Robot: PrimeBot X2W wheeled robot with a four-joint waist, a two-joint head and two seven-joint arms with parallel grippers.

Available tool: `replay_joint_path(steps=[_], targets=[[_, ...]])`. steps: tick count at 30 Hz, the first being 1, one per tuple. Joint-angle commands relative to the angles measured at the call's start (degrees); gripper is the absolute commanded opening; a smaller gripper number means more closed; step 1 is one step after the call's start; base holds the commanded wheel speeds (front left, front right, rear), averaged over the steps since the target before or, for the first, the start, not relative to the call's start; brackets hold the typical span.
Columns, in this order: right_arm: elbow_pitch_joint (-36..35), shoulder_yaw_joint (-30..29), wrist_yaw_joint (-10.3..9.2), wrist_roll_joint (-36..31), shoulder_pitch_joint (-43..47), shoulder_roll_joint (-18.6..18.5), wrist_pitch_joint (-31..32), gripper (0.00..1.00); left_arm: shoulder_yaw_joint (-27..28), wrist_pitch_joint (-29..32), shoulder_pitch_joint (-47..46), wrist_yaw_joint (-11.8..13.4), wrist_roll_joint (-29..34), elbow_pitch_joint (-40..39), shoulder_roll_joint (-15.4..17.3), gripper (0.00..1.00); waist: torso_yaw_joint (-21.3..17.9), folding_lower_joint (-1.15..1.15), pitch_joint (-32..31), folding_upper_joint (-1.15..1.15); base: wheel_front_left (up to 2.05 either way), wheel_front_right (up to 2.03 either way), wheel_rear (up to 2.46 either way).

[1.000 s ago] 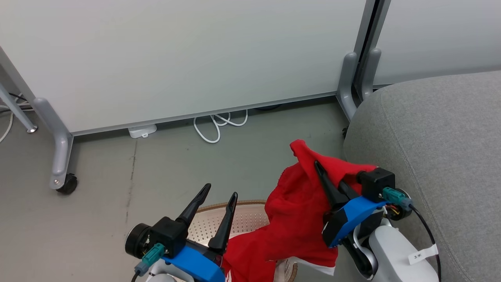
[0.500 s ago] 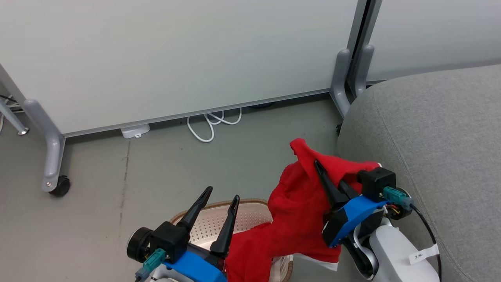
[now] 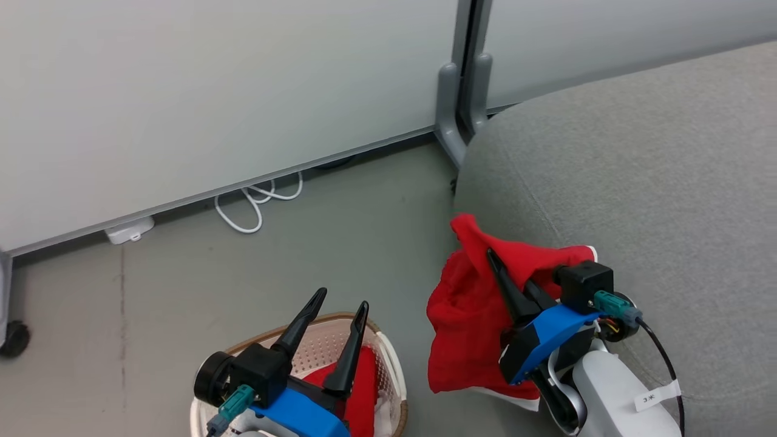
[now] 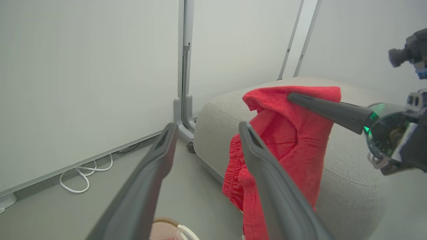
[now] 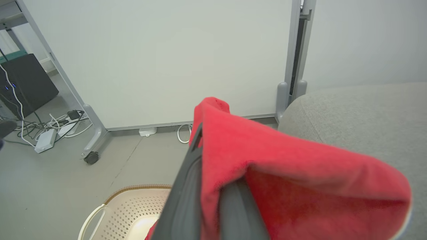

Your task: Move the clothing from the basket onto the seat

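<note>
My right gripper (image 3: pixel 495 262) is shut on a red garment of the clothing (image 3: pixel 461 309), which hangs free beside the grey seat (image 3: pixel 637 182), its top fold just over the cushion's left edge. In the right wrist view the garment (image 5: pixel 293 186) drapes over the shut fingers (image 5: pixel 186 186). My left gripper (image 3: pixel 343 298) is open and holds nothing, above the cream basket (image 3: pixel 394 370), where more red clothing (image 3: pixel 364 382) lies. The left wrist view looks past the open left gripper (image 4: pixel 207 126) at the hanging garment (image 4: pixel 287 133), the right gripper (image 4: pixel 295 97) and the seat (image 4: pixel 350 173).
White partition panels on grey feet (image 3: pixel 452 115) stand behind the floor and the seat. A looped white cable (image 3: pixel 252 203) and a small white box (image 3: pixel 127 230) lie at the panel's base. A castor (image 3: pixel 13 338) sits far left. Power strips and cables (image 5: pixel 50 133) lie at the left.
The head view has swung right, so the panels and seat shifted left. The red garment, which trailed into the basket, now hangs clear of it in my right gripper.
</note>
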Motion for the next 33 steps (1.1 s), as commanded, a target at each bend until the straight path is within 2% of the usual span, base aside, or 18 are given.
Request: replay_joint_path(steps=[1,11,17,24,33], targets=[[0.0,-0.1,0.02,0.0,0.5,-0.2,-0.3,0.00,0.0,-0.2,0.3,0.0,-0.1,0.0,0.0,1.00,-2.9,0.00,-0.1,0.00,0.00,0.00,0.00],[0.2,-0.3,0.03,-0.3,1.6,-0.2,-0.4,0.00,-0.5,-0.2,0.6,0.0,-0.4,0.6,0.0,1.00,-11.0,0.00,-0.4,0.00,0.00,0.00,0.00],[-0.2,-0.7,0.03,-0.2,2.2,-0.2,-0.3,0.00,-0.9,-0.2,0.5,0.0,-0.4,0.9,-0.1,1.00,-14.0,0.00,-0.2,0.00,0.00,0.00,0.00],[-0.6,-0.6,0.03,0.3,2.5,-0.2,-0.6,0.00,-1.3,-0.2,0.0,0.0,-0.6,1.0,0.6,1.00,-15.5,0.00,0.3,0.00,0.00,0.00,0.00],[-0.6,-2.1,0.03,0.6,1.0,-0.2,-0.1,0.00,-1.8,-0.2,-0.9,0.0,-0.7,1.0,0.8,1.00,-14.9,0.00,1.7,0.00,0.00,0.00,0.00]])
